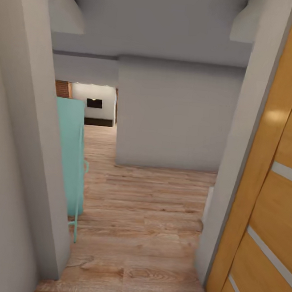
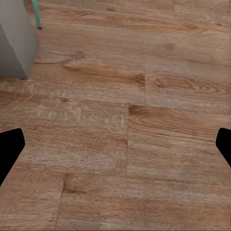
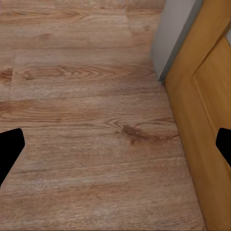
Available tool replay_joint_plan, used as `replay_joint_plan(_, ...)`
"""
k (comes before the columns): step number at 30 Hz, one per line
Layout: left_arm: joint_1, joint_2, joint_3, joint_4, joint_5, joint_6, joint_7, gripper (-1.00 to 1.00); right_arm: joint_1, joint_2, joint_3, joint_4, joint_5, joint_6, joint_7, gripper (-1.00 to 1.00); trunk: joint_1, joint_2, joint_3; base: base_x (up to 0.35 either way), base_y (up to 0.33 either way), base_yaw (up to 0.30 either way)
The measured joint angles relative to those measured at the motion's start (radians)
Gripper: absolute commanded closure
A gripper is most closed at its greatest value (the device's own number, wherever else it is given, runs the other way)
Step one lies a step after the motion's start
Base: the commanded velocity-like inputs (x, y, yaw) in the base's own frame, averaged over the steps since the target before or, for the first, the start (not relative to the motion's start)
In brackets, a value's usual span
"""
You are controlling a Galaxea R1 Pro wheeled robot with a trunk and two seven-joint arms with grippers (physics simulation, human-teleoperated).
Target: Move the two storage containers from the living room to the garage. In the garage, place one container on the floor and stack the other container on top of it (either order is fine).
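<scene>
The two storage containers are out of view, and so is the garage. I am in a narrow doorway looking down a hall of light wood-plank flooring (image 1: 143,217). My left gripper (image 2: 115,144) hangs open over bare planks, its black fingertips (image 2: 9,149) at the frame's two sides with nothing between them. My right gripper (image 3: 115,147) is open too, over planks beside a wooden door, and its dark fingertips (image 3: 9,151) are spread wide and hold nothing.
A grey wall jamb (image 1: 33,153) stands close on the left and an open orange wooden door (image 1: 270,198) close on the right. A turquoise cabinet (image 1: 71,156) juts out past the left jamb. A grey wall block (image 1: 175,117) faces me ahead, with a passage at its left.
</scene>
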Motion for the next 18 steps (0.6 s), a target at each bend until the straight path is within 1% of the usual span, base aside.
replay_joint_plan(18,0.0,0.0,0.0,0.0,-0.002,0.0,0.0,-1.0,0.0,0.0,-0.001,0.0,0.002,-0.001,-0.002,-1.0,0.0,0.0,0.0,0.323,0.0,0.0)
